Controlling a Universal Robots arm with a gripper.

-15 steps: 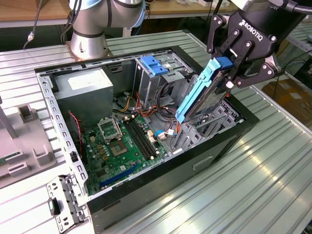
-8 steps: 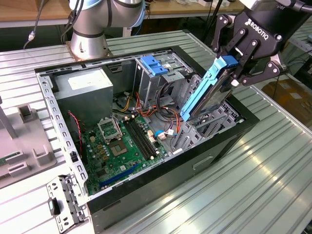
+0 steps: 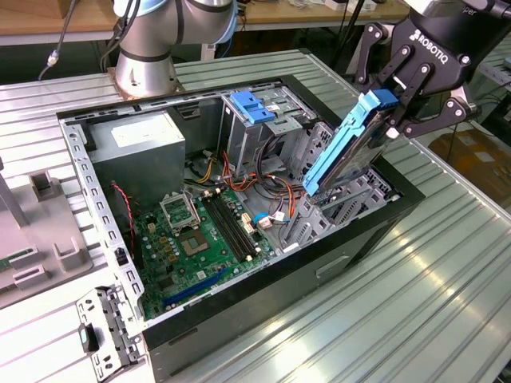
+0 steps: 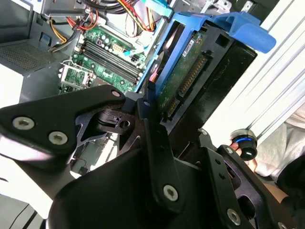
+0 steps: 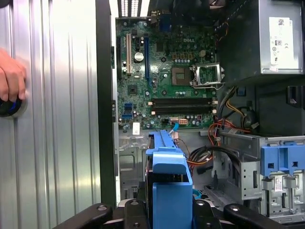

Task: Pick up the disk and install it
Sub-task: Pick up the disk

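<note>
From where I stand there is one black gripper (image 3: 394, 106), and its two fingers (image 3: 403, 65) are pinching the upper end of one flat, dark metal disk (image 3: 343, 155) with blue plastic side rails. The disk hangs tilted below the fingers. Its lower end is by the bare metal bays at the corner of one black computer case (image 3: 263, 319), which lies open on its side on the ribbed silver tabletop (image 3: 415, 311). Whether that lower end touches the bay metal I cannot tell.

Inside the case, below and well beyond the fingers, I count one green motherboard (image 3: 196, 239) and one big grey power-supply box (image 3: 136, 148) with a white sticker. There is also one light-blue plastic latch (image 3: 251, 106) atop a metal cage, and a tangle of red, yellow and black wires (image 3: 239, 171) lies between them.

The exterior view takes in the arm's silver base (image 3: 148, 40) behind the case. The second wrist view gives the disk's underside, a green circuit board (image 4: 178, 62) edged with connector pins, just ahead of the fingers. The first wrist view looks down along the blue rail (image 5: 169, 191) onto the motherboard. There, off to the side of the fingers and across the case wall, one person's hand (image 5: 10, 76) rests on a dark round knob (image 5: 8, 107) on the tabletop.
</note>
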